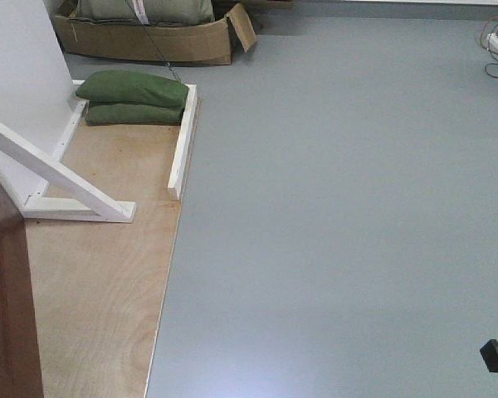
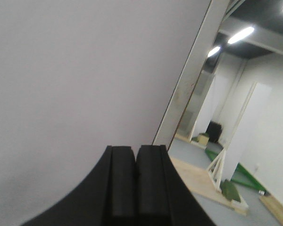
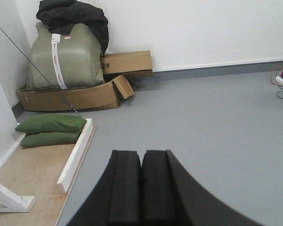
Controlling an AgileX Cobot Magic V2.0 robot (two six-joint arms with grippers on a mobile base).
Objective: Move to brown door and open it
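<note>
Little of this job looks done to me. The brown door (image 1: 8,290) shows only as a glossy reddish strip at the lower left edge of the front view. It stands on the plywood base (image 1: 100,282), just beside the slanted white beams (image 1: 58,178). Its handle, keys and latch are out of sight, so I cannot tell whether it is latched or ajar. I judge that I am near the door but not squared up to it. Most of the front view is grey floor (image 1: 332,207), with green sandbags (image 1: 133,98) and a cardboard box (image 1: 149,41) further off.

My left fingers (image 2: 122,183) are pressed together with nothing between them. They point at a pale flat panel (image 2: 85,70) that fills most of that wrist view, and no handle is near them. My right fingers (image 3: 125,188) are likewise closed on nothing, hanging over the floor and facing the sandbags and the box, well apart from the door.

So the approach is, by my reckoning, partly made at best. What is left is to turn until the handle comes into view, bring one arm to the lever and spread those fingers. Then I take hold, press the lever down and swing the door. None of that has begun, as far as these views show.
</note>
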